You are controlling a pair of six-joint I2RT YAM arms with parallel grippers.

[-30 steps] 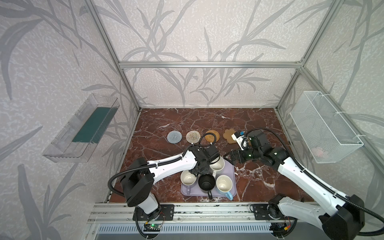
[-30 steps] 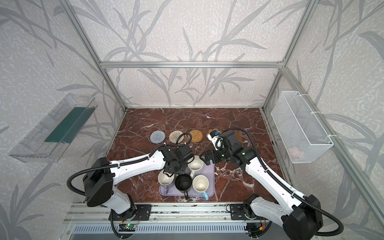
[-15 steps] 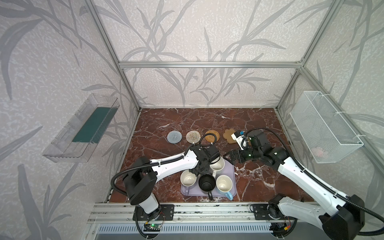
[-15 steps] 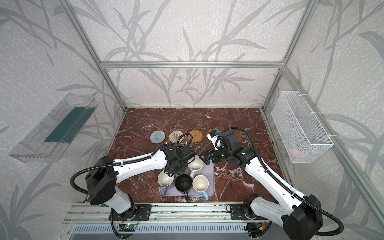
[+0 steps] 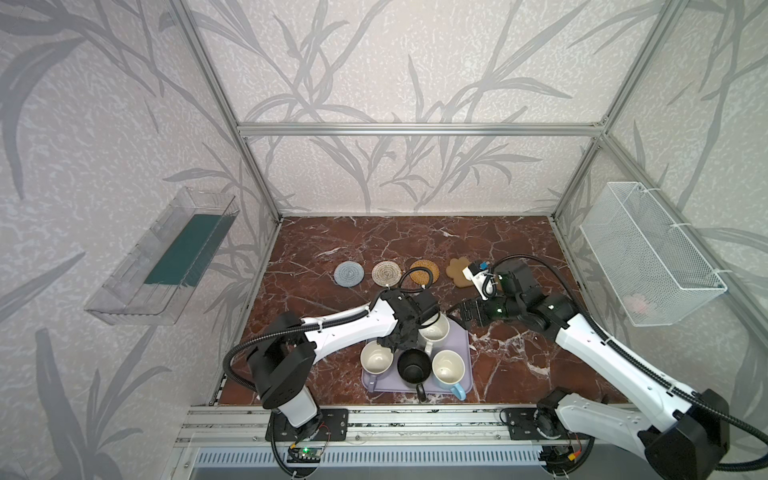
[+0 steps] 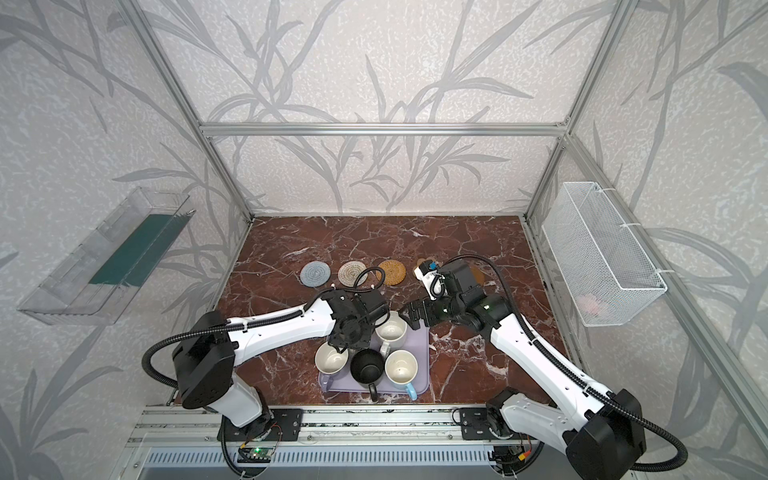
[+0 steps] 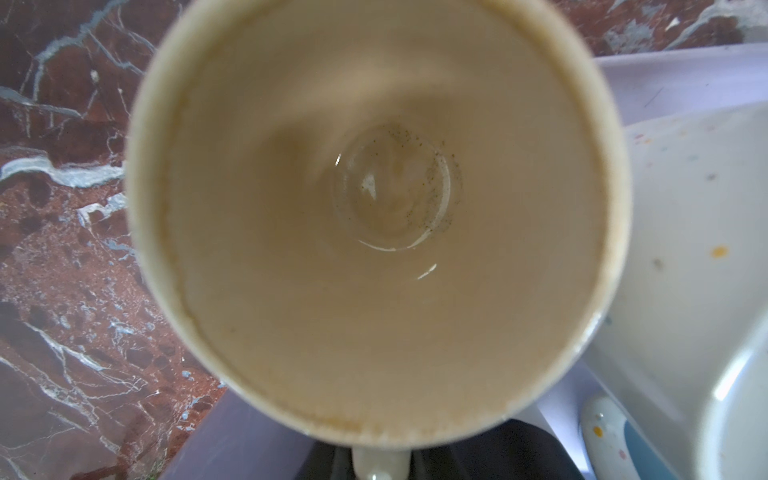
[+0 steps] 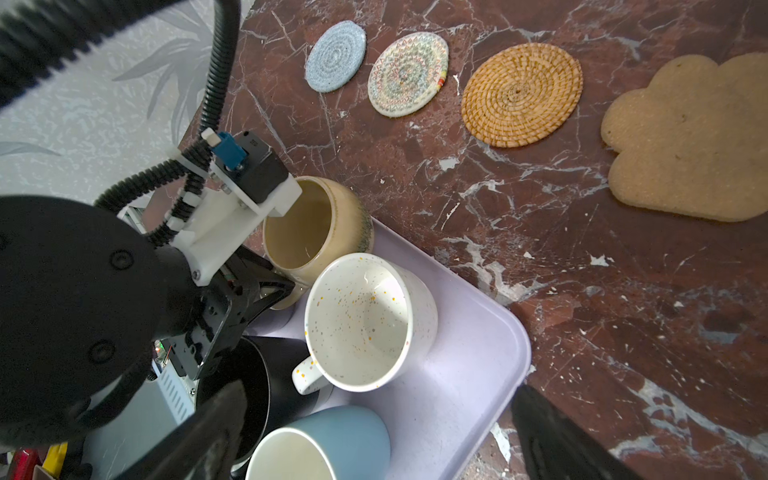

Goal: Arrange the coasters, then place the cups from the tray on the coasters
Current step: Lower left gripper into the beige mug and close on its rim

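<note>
Red marble counter (image 5: 415, 241); back row: grey-blue coaster (image 5: 348, 273), cream coaster (image 5: 387, 273), rattan coaster (image 5: 424, 272), paw coaster (image 5: 457, 270). Left gripper (image 8: 276, 291) clamped on beige mug (image 8: 307, 224) handle at lavender tray (image 8: 469, 365) far-left corner; speckled mug (image 5: 433, 330), black mug (image 5: 412, 365), blue mug (image 5: 448, 366) on tray. Right gripper (image 5: 466, 312) spread wide, empty, near tray's far-right corner.

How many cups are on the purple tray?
5. The beige cup sits at the back corner of the tray, the speckled cup beside it. In front stand the lavender cup, the black cup and the blue cup. None seems hidden.
</note>
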